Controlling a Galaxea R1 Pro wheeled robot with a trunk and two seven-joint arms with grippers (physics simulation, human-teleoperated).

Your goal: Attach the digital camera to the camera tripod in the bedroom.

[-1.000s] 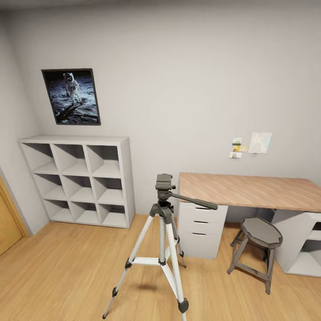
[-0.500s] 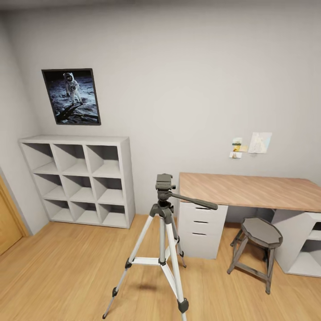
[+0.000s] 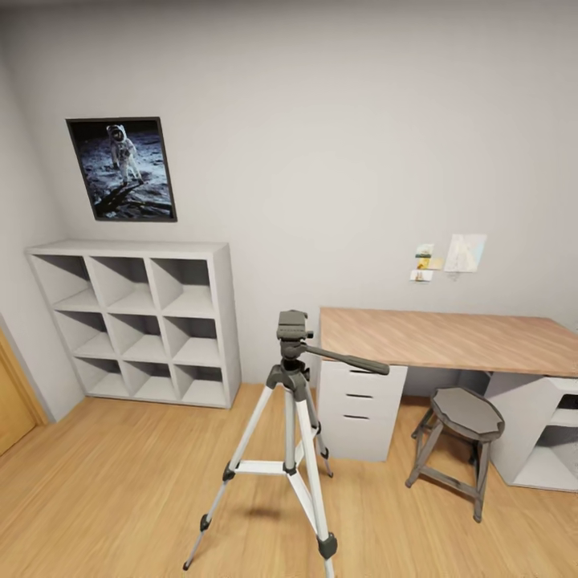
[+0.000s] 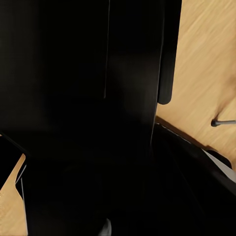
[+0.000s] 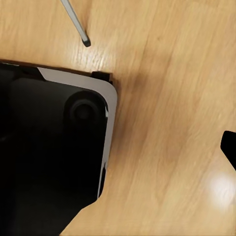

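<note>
Beside the wood-topped desk [image 3: 449, 341], on the light plank floor [image 3: 112, 498], the camera tripod [image 3: 291, 433] stands upright on three spread silver-white legs, its dark grey pan head level with the desk's near corner and its long black handle reaching out across the white drawer unit [image 3: 357, 409]. A grey metal stool [image 3: 459, 437] stands on the far side of those drawers, under the desk edge. Away from the desk on the tripod's other side, a white cube shelf [image 3: 132, 321] sits against the pale wall below an astronaut poster [image 3: 122, 168], and small paper notes [image 3: 449, 258] are pinned above the desk.

How far either set of fingers is parted cannot be told: the left wrist view is mostly dark robot body over floor, with a tripod foot [image 4: 222, 122] at its edge, and the right wrist view looks down on the robot's black base [image 5: 54, 147], with a tripod leg tip [image 5: 84, 40] resting just beyond its corner.

Against the picture of half a second ago, the whole room sits slightly higher and leftward, so the camera has shifted; the tripod keeps its place by the desk
</note>
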